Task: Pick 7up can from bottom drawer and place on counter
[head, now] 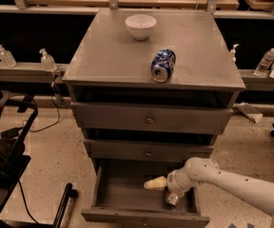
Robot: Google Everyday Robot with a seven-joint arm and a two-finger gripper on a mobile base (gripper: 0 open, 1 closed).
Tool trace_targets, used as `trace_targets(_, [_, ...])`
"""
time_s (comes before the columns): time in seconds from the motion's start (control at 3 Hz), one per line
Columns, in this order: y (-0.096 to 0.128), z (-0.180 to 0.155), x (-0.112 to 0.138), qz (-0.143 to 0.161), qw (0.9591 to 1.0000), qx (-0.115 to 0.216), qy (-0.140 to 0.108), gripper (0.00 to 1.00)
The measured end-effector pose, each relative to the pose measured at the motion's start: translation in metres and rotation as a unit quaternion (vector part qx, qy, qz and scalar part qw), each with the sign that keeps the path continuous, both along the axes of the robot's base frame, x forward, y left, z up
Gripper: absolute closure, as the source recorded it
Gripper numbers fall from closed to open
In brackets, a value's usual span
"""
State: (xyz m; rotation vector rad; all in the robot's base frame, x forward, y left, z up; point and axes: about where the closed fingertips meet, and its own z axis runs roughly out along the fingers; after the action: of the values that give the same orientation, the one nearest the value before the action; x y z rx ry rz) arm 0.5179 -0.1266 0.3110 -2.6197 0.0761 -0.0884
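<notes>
Gripper (161, 188) in deep grey bottom drawer (122, 194), at 10 o'clock of small silvery-green 7up can (171, 199); fully open. Dented can may slip during lift.

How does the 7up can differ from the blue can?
Place: the 7up can sits in the open bottom drawer; the blue can lies on the counter.
Colour: the 7up can is pale and silvery; the blue can is blue and white.
View: the 7up can is partly hidden under the end effector, which reaches into the drawer; the blue can is fully visible, on its side.
Both are small soda cans.
</notes>
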Motion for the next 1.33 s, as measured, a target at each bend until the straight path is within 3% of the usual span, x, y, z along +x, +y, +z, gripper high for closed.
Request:
trace_targets(0.67, [0.007,-0.075,0.002,0.006,1.0000,-0.004,0.006,0.00])
trace_targets(1.33, [-0.016,-0.094,0.024,-0.012,0.9999,-0.012,-0.001,0.00])
